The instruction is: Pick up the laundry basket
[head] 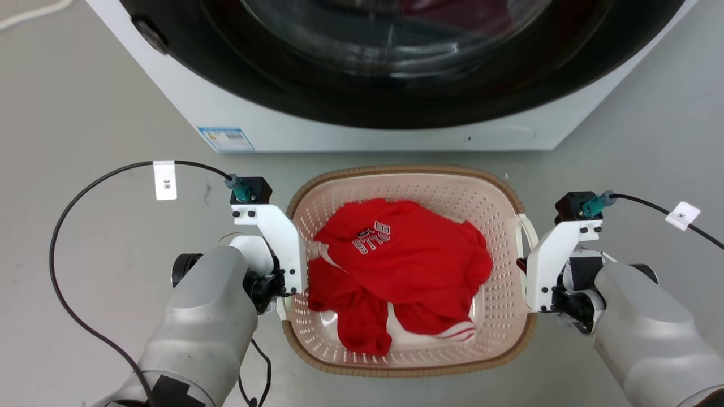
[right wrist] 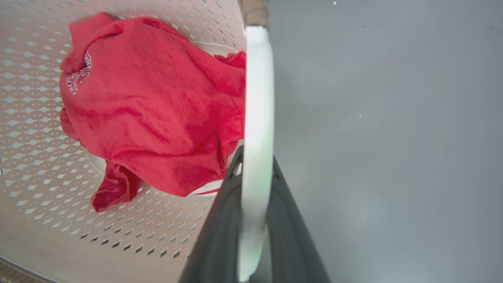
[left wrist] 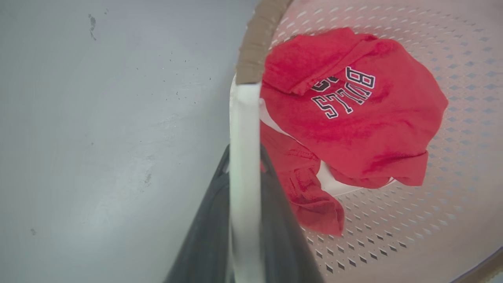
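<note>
The laundry basket (head: pixel 500 316), pale pink with perforated walls and a brown woven rim (head: pixel 407 169), is being lifted off the floor in front of me with red clothes (head: pixel 401 260) inside. My left gripper (head: pixel 284 297) is at its left side. In the left wrist view, the two dark fingers (left wrist: pixel 275 204) close on the white handle (left wrist: pixel 244 118). My right gripper (head: pixel 529 271) is at the right side. There the fingers (right wrist: pixel 224 212) clamp the other white handle (right wrist: pixel 257 98). The perforated wall (left wrist: pixel 452 196) and the red shirt (right wrist: pixel 149 114) lie beyond the fingers.
A white washer (head: pixel 367 133) with a dark round door stands right behind the basket, close to its far rim. Black cables (head: pixel 73 198) loop from both wrists over the grey floor (head: pixel 85 102), which stretches to either side.
</note>
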Robot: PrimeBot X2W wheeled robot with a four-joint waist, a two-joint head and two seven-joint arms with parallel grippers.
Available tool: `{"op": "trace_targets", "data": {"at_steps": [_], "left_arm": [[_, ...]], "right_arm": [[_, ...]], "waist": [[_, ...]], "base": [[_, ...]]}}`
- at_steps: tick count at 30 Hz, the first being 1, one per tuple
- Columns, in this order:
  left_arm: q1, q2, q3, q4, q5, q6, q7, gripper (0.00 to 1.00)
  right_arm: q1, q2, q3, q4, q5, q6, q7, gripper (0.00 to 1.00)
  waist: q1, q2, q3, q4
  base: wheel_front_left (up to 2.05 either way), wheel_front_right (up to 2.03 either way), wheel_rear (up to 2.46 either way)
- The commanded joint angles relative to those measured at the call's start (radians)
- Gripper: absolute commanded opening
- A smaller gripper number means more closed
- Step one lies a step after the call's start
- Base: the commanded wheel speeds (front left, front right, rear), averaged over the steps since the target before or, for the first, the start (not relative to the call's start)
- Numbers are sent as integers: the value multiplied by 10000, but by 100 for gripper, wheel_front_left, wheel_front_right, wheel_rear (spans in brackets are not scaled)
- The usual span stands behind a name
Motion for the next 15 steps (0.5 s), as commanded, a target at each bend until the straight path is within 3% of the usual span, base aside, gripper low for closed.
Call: {"op": "trace_targets", "data": {"at_steps": [1,6,15], "left_arm": [[-89,-370,-91,-202,-160,-140,136,0],[-248,-244,-472,-403,-690,-141,1067,0],[-324,-106,-925,-438,-1145,-142,1872,0]], "right_arm": [[-159,280,112,-199,155,142,196,0],[-362,129,307,-106,805,142,1472,0],[-530,195,433,204,1364,141,2728,0]], "waist": [[1,-1,-452,57],[1,-1,-1314,93],[1,-1,-2303,71]], "base": [[0,0,0],[0,0,0],[0,0,0]]}}
